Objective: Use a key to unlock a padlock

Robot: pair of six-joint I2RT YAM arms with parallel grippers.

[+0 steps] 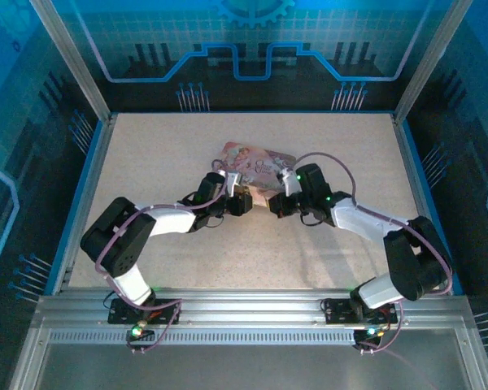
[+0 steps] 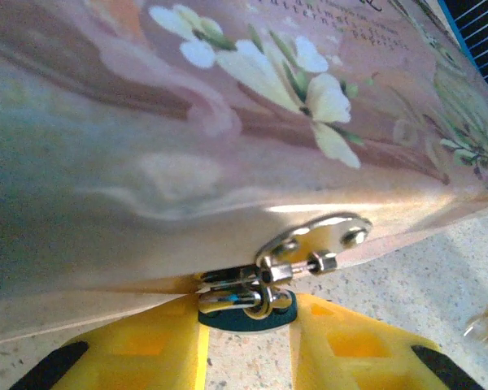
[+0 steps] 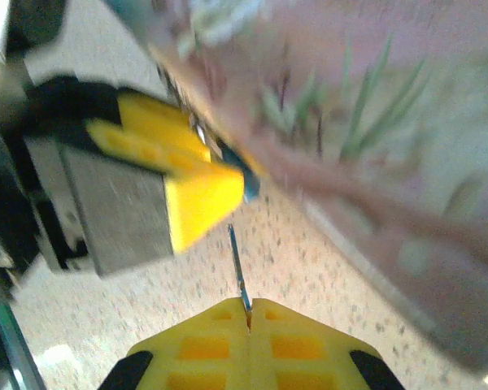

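The padlock (image 2: pixel 242 317) hangs from the pink tin (image 2: pixel 228 122)'s hasp (image 2: pixel 313 236), clamped in the left gripper (image 2: pixel 248 323). Beside the tin, the right gripper (image 3: pixel 250 313) pinches the key (image 3: pixel 237 264), its tip toward the padlock, over the worktop (image 2: pixel 423 276).

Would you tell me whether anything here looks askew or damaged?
Nothing looks damaged. The pink tin lies askew to the table edges. The left gripper clamps the padlock; the right gripper pinches the key.

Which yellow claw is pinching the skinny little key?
The right gripper: it is shut on the thin grey key. The left gripper instead clamps the dark padlock at the pink tin's hasp.
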